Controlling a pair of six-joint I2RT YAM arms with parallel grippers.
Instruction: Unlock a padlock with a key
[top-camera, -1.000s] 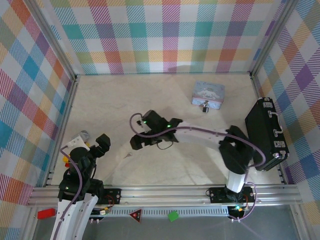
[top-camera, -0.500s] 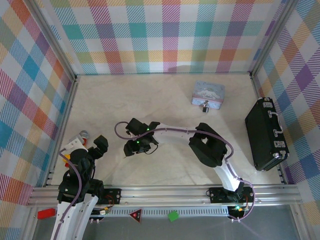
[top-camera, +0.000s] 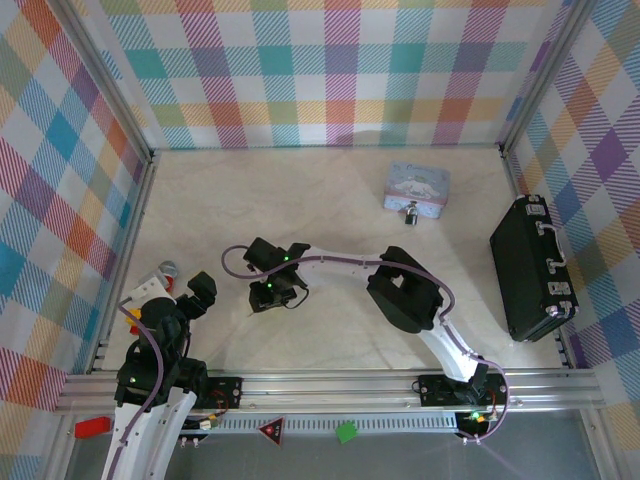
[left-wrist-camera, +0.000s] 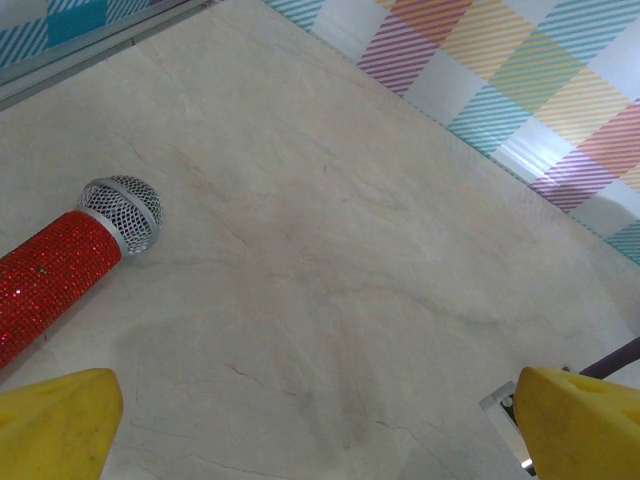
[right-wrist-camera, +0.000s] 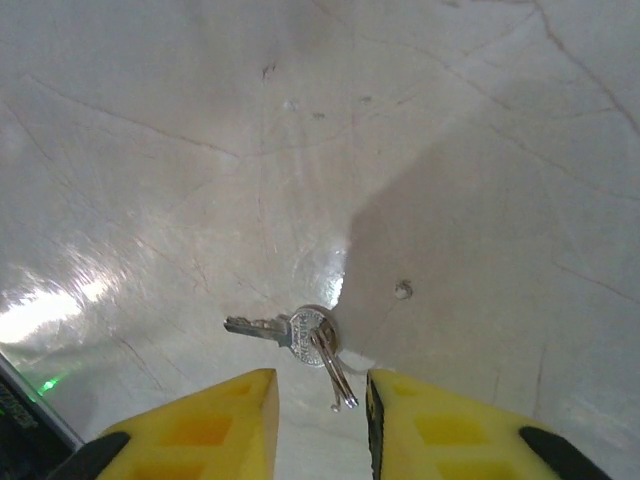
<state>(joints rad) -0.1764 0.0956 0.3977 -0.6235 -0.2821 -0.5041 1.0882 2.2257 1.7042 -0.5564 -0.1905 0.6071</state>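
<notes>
— Pale table (top-camera: 330, 200), far side: where's the padlock (top-camera: 410, 212)?
— Against the blue tin's (top-camera: 417, 187) near face.
— The key (right-wrist-camera: 290, 328)?
— Flat on the table, just off my right gripper (right-wrist-camera: 320, 385), whose tips are narrowly apart and grip nothing. My left gripper (left-wrist-camera: 320, 425) gapes wide.

Overhead camera, two low wrist cameras

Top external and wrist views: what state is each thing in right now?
key: flat on the table, not lifted.
padlock: at the tin's front edge; shackle too small to judge.
tin: lid shut.
black case: closed.
microphone: lying on its side.
left gripper: open, empty.
right gripper: narrow gap astride the key's ring; grip unclear.
</notes>
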